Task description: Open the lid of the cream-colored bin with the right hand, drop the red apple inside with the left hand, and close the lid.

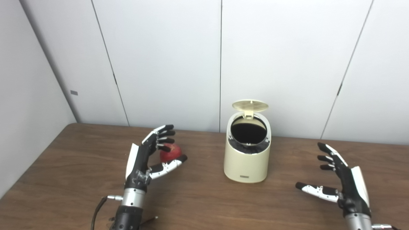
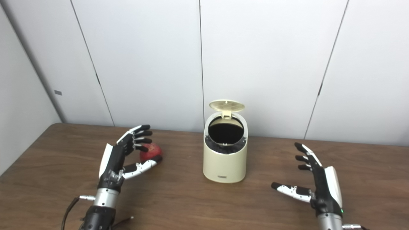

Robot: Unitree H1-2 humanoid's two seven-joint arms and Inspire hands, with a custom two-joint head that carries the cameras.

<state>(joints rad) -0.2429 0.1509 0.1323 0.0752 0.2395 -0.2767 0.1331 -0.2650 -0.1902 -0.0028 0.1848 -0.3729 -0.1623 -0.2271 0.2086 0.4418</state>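
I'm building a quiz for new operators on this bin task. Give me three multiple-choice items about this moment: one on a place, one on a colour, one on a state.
1. Where is the apple?
A. inside the bin
B. on the table, left of the bin
C. in the right hand

2. What colour is the bin?
A. cream
B. blue
C. black

3. How is the lid?
A. shut flat
B. lying on the table
C. raised, opening uncovered

Answers:
1 B: the apple sits on the table, with the left hand in the air above it, its fingers apart.
2 A: the bin's body is cream, with a dark inside.
3 C: the lid stands up behind the dark opening; the right hand is open, away from the bin.
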